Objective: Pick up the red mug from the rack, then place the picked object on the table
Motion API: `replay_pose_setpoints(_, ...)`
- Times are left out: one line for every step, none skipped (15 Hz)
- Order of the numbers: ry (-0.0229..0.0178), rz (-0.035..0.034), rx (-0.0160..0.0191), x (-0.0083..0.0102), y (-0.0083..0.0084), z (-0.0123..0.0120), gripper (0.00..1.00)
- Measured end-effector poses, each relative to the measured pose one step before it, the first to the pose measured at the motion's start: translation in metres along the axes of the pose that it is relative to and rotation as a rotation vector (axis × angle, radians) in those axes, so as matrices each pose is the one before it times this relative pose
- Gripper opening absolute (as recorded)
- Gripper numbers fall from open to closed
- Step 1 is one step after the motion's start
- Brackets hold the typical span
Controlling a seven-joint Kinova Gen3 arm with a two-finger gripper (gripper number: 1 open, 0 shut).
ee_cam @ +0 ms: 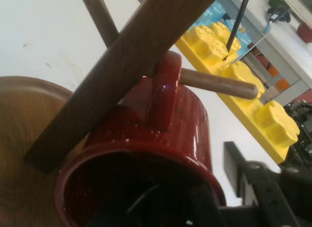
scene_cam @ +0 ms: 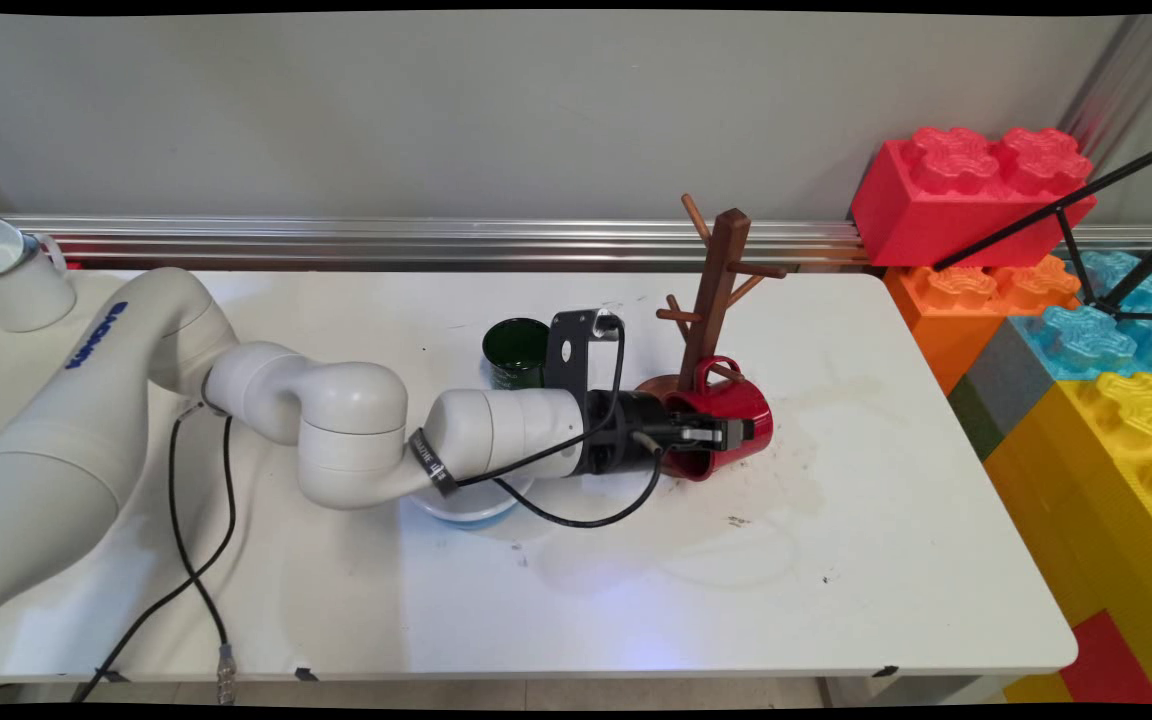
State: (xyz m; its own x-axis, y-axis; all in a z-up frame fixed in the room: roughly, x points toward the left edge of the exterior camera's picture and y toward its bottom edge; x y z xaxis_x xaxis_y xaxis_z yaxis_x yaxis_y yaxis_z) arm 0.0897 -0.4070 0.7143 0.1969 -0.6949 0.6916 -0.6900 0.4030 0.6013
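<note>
**Jaws clamped on the red mug at the foot of the mug tree**

The jaws are clamped on the wall of the red mug, one finger inside the mouth and one outside along its body, as the hand view shows. The gripper reaches in level from the left, and the mug lies tipped on its side, mouth toward the arm, handle uppermost. In the hand view a lower peg of the wooden mug tree passes through the handle, so the mug appears hooked on it (whether the peg bears any weight cannot be told), and the mug body sits close against the tree's post and round base.

A dark green cup stands upright just left of the tree, on the far side of the arm's wrist. A pale blue plate lies under the forearm, mostly hidden. A white mug stands at the far left edge. Large toy blocks are stacked beyond the white table's right end. The tree's upper pegs are bare; the post itself crowds the mug.
</note>
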Motion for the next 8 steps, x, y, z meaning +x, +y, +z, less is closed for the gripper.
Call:
replay_pose_setpoints(-0.00056, -0.00160, 0.00178, -0.00016, 0.00010, -0.00043, 0.00)
replay_pose_setpoints(-0.00098, -0.00279, 0.00114, -0.00037, 0.00029, -0.00090, 0.00)
replay_pose_setpoints(-0.00080, -0.00233, 0.00047, -0.00026, 0.00030, -0.00092, 0.00)
replay_pose_setpoints(-0.00062, -0.00185, 0.00028, -0.00027, 0.00020, -0.00074, 0.00)
replay_pose_setpoints(-0.00080, -0.00301, 0.00046, -0.00034, 0.00030, -0.00108, 0.00)
replay_pose_setpoints(-0.00039, -0.00226, -0.00005, -0.00016, 0.00023, -0.00074, 0.00)
replay_pose_setpoints(0.00066, -0.00389, 0.00030, -0.00009, 0.00034, -0.00138, 0.00)
replay_pose_setpoints(0.00041, -0.00277, -0.00073, 0.00003, 0.00042, -0.00074, 0.00)
